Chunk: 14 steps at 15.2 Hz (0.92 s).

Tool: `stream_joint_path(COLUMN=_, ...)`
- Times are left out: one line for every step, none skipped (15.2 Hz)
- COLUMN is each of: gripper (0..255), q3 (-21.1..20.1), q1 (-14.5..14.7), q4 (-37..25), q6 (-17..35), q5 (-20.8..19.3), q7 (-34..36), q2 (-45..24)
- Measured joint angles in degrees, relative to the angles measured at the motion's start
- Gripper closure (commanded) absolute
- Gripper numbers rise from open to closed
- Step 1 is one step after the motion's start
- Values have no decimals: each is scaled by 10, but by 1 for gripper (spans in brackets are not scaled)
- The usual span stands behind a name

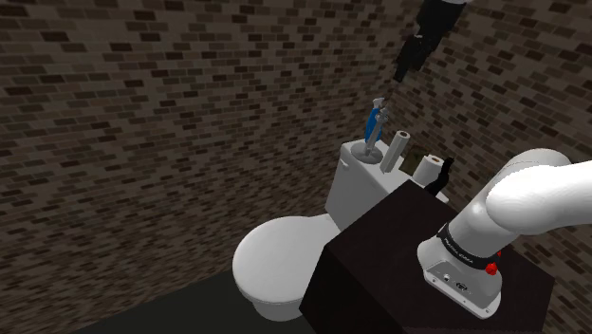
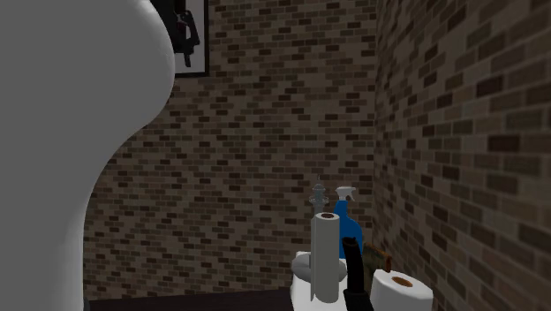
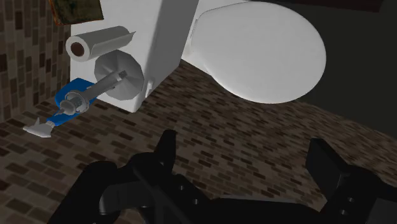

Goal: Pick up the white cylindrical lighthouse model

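Plainly grey, round-based lighthouse model (image 1: 368,149), upright.

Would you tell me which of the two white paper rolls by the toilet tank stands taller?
The slim white paper roll next to the grey lighthouse model; the other white roll is short and squat.

Dim brown brick walls (image 1: 142,114), white toilet (image 1: 285,261), dark floor (image 1: 175,308), framed picture (image 2: 190,40)
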<state>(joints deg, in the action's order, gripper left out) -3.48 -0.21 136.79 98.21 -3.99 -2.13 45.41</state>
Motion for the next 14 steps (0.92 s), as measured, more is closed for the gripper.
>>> stream_joint_path(gripper=0, q3=0, q1=0, q4=0, q6=0, q5=0, q7=0, q2=0)
stream_joint_path(gripper=0, q3=2, q1=-3, q4=2, q6=8, q5=-1, q7=2, q2=-6)
stream_joint_path(gripper=0, q3=7, q1=-8, q4=4, q6=18, q5=-4, q7=4, q2=-13)
stream_joint_path(gripper=0, q3=13, q1=-15, q4=7, q6=34, q5=-8, q7=5, q2=-25)
stream_joint_path(gripper=0, q3=16, q1=-20, q4=15, q6=51, q5=-9, q7=10, q2=-33)
stream_joint_path(gripper=0, q3=22, q1=-27, q4=21, q6=68, q5=-13, q7=12, q2=-43)
stream_joint_path(gripper=0, q3=27, q1=-33, q4=23, q6=83, q5=-15, q7=16, q2=-55)
stream_joint_path(gripper=0, q3=32, q1=-39, q4=27, q6=100, q5=-18, q7=20, q2=-67)
stream_joint_path(gripper=0, q3=37, q1=-45, q4=27, q6=117, q5=-20, q7=24, q2=-83)
stream_joint_path(gripper=0, q3=42, q1=-52, q4=29, q6=134, q5=-23, q7=27, q2=-98)
stream_joint_path(gripper=0, q3=46, q1=-57, q4=33, q6=150, q5=-24, q7=33, q2=-109)
stream_joint_path(gripper=0, q3=53, q1=-64, q4=30, q6=167, q5=-27, q7=34, q2=-127)
stream_joint_path(gripper=0, q3=55, q1=-68, q4=31, q6=184, q5=-28, q7=41, q2=-142)
stream_joint_path(gripper=0, q3=61, q1=-74, q4=27, q6=199, q5=-30, q7=44, q2=-160)
